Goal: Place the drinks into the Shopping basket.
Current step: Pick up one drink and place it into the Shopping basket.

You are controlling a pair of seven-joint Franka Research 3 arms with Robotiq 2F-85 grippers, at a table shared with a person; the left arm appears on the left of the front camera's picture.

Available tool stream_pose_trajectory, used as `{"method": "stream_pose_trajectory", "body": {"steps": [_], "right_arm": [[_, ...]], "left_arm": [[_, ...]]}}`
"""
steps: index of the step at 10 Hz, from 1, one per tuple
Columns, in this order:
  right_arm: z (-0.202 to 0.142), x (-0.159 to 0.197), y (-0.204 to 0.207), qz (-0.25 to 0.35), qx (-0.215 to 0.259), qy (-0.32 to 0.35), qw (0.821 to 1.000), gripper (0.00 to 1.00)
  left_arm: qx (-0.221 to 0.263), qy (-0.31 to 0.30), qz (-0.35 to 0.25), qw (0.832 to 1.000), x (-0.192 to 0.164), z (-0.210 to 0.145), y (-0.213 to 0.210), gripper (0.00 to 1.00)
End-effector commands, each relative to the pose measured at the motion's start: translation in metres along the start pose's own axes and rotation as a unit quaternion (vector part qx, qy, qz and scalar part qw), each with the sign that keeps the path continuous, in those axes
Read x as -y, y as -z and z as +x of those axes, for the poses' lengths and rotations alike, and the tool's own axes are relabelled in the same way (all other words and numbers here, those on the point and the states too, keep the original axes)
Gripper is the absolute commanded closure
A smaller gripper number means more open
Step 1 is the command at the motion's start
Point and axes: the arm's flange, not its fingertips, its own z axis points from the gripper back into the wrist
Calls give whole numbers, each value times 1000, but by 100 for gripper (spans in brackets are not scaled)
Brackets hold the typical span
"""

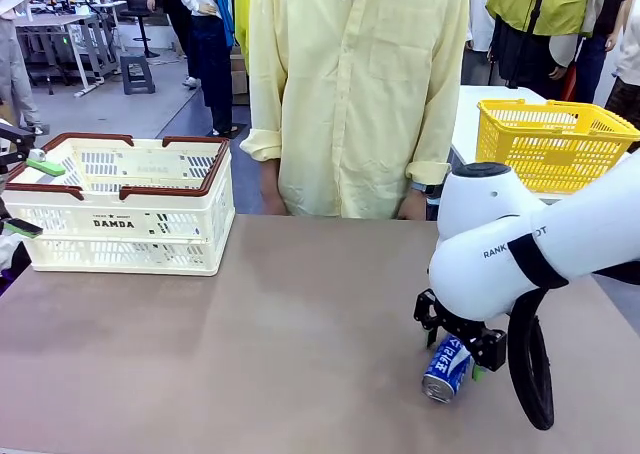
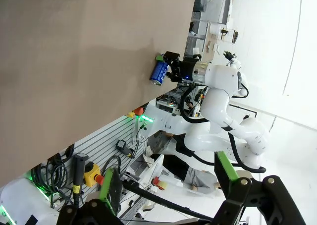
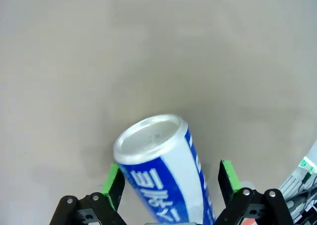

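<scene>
Btwn right claw (image 3: 168,185) pads | blue-and-white can (image 3: 163,170) lying on table (image 3: 148,61) | claw wide

Glossy metal can (image 3: 163,180) lay on my matt, smooth bench (image 1: 250,354); the lattice basket (image 1: 125,214) looked like hard plastic.

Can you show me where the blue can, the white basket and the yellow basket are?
blue can (image 3: 163,185): right wrist view, on its blue-and-white side.
white basket (image 1: 125,224): front view, on its near wall by the lettering.
yellow basket (image 1: 545,154): front view, on its mesh front wall.
</scene>
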Motion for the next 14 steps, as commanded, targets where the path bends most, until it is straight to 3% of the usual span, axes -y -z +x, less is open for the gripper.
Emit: {"method": "stream_pose_trajectory", "body": {"steps": [1,3,4,5,10,12,14], "right_arm": [[-1,27,11,18,10,-8,1000,0],[-1,28,10,30,9,-1,999,0],[-1,28,10,29,11,-2,1000,59],[-2,28,10,26,7,-5,1000,100],[-2,32,-10,35,12,-20,999,100],[12,18,-62,90,4,-90,992,100],[24,-15,-110,108,11,-149,983,100]], "left_arm": [[1,-2,-13,1000,2,-2,1,0],[1,-2,-13,1000,2,-2,1,0],[1,-2,-13,1000,2,-2,1,0],[1,-2,-13,1000,2,-2,1,0],[1,-2,-13,1000,2,-2,1,0],[1,-2,-13,1000,2,-2,1,0],[1,-2,-13,1000,2,-2,1,0]]}}
